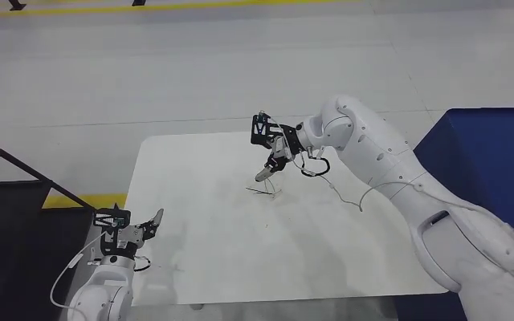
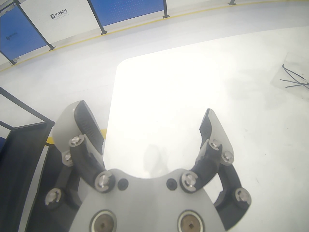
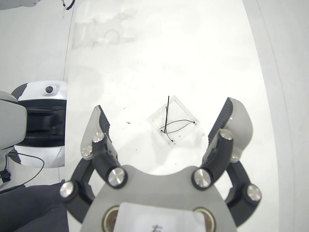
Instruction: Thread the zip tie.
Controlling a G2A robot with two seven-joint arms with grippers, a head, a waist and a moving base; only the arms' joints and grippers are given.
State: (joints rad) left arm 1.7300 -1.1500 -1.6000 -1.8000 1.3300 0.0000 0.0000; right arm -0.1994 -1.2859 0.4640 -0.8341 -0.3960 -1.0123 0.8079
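The right tool (image 3: 163, 104) has both grey fingers, with ribbed black pads (image 3: 104, 121), spread wide, and nothing is held between them. Directly ahead of the gap, apart from either finger, lie a few thin black plastic zip ties (image 3: 166, 119). They rest on a small clear square plastic plate (image 3: 184, 113). One tie arcs across the plate, and another runs straight out past its edge. In the top view the right tool (image 1: 269, 170) hangs well above the zip ties (image 1: 263, 191), fingertips pointing down at them. The plate sits on a white bench with rounded corners (image 3: 169, 37).

The left tool (image 2: 144, 107) is also spread wide and holds nothing. It sits over one edge of the bench (image 2: 169, 85). The zip ties (image 2: 294, 80) lie well apart from it, far off to one side. In the top view the left tool (image 1: 152, 221) is at the edge of the bench (image 1: 201, 265).
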